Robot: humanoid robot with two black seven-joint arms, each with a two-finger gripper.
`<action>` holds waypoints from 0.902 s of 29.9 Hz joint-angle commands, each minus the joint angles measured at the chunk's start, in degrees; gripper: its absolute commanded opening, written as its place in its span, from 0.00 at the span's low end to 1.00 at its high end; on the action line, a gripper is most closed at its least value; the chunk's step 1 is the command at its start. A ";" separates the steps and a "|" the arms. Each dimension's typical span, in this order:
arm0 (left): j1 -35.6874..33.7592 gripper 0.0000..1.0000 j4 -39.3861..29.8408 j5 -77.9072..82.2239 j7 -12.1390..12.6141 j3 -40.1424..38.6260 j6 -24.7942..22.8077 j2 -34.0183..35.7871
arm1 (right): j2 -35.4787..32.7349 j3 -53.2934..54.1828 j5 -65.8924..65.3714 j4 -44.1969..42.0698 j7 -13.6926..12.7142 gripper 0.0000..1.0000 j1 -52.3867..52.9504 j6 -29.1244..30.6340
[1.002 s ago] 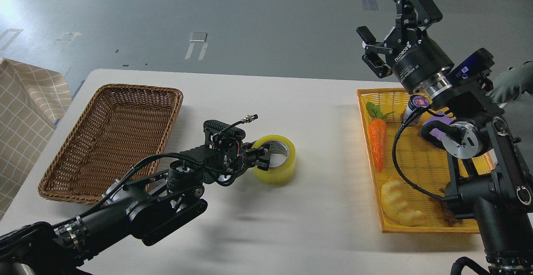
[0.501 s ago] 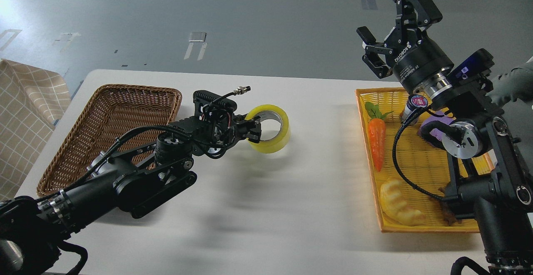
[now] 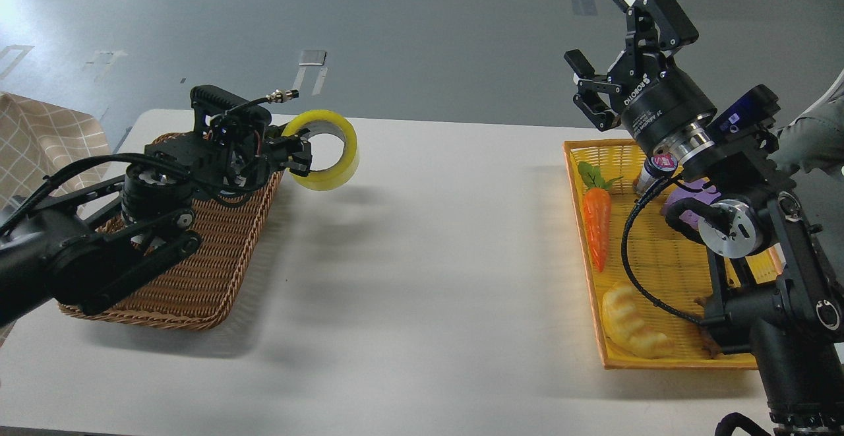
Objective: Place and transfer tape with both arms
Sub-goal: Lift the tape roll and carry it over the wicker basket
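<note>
one tape (image 3: 328, 150), two baskets, two grippers

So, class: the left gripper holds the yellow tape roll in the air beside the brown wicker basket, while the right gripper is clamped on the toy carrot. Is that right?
Not quite. The head view shows the right gripper open and empty, raised above the yellow tray, where the toy carrot lies untouched. The rest stands: the left gripper holds the tape roll in the air beside the brown wicker basket.

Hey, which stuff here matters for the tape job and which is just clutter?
In use: tape roll, left gripper holding it, right gripper open, brown wicker basket.
Lying about: yellow tray, toy carrot, toy dumpling.
</note>
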 commanded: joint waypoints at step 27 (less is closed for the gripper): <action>10.58 0.00 -3.37 -6.08 -1.61 0.61 4.62 20.31 | 0.00 -0.25 0.00 -1.36 0.08 1.00 -0.20 0.35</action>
